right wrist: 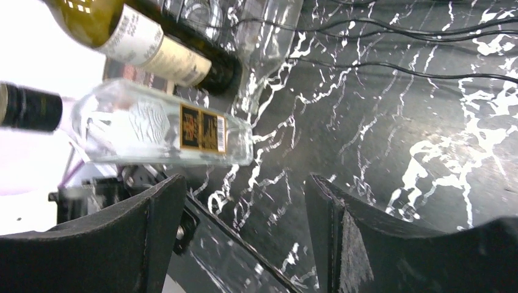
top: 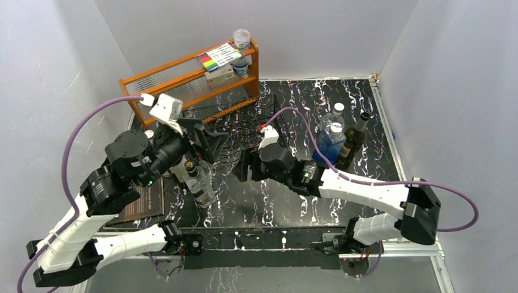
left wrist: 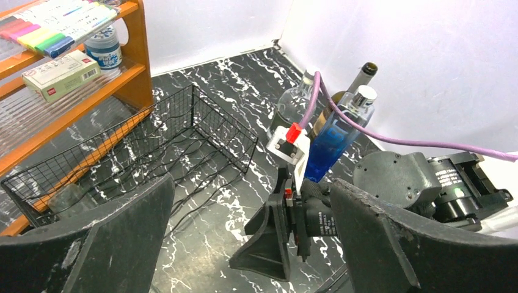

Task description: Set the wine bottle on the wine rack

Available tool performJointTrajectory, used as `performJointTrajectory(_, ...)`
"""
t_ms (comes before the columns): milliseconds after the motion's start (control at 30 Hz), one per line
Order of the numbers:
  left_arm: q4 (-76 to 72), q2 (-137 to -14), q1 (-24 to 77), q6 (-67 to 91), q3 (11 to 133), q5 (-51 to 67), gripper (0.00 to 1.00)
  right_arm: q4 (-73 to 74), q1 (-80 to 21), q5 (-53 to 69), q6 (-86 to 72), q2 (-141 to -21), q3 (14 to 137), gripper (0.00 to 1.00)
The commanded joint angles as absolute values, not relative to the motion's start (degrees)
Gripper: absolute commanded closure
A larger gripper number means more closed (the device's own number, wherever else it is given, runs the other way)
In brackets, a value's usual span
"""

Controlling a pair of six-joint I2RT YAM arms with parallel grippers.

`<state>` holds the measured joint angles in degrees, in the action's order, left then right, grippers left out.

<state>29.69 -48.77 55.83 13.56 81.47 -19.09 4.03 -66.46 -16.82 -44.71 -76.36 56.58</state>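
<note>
A dark green wine bottle (top: 353, 145) stands at the right of the table; its neck (left wrist: 365, 74) shows behind a blue bottle (left wrist: 330, 141). Another olive wine bottle (right wrist: 131, 39) with a white label stands beside a clear gold-labelled bottle (right wrist: 165, 131), a little ahead of my right gripper (right wrist: 245, 183). That gripper (top: 243, 166) is open and holds nothing. The black wire wine rack (top: 227, 117) sits in front of the orange shelf, and a clear bottle lies in its left end. My left gripper (left wrist: 251, 183) hangs wide open near the rack, holding nothing (top: 204, 135).
The orange wooden shelf (top: 183, 76) at the back left carries markers, a box and jars. A clear bottle (top: 333, 117) and the blue bottle (top: 328, 145) stand next to the dark wine bottle. The clear gold-labelled bottle (top: 200, 184) stands close to the left arm. White walls enclose the table.
</note>
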Motion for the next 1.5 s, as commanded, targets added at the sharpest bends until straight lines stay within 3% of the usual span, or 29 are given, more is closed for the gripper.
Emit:
performJointTrajectory(0,27.3,-45.1,55.7,15.4,80.0,-17.9,0.02,10.1,-66.4,-12.0,-33.9,-72.1,59.2,0.18)
performJointTrajectory(200,28.3,-41.5,55.7,16.2,78.2,-18.9,0.02,7.7,-66.5,-1.0,-28.5,-72.5,63.0,0.18)
performJointTrajectory(433,31.6,-39.0,55.7,16.6,80.3,-21.3,0.02,0.5,-67.6,1.9,-28.0,-75.7,66.9,0.17)
performJointTrajectory(1100,33.3,-35.9,55.6,13.0,90.7,-31.2,0.02,6.6,-78.2,-22.5,-23.4,-98.4,93.0,0.19)
performJointTrajectory(1467,33.4,-34.5,55.7,12.9,89.0,-32.8,0.02,9.0,-80.5,-28.0,-20.5,-104.3,98.2,0.35)
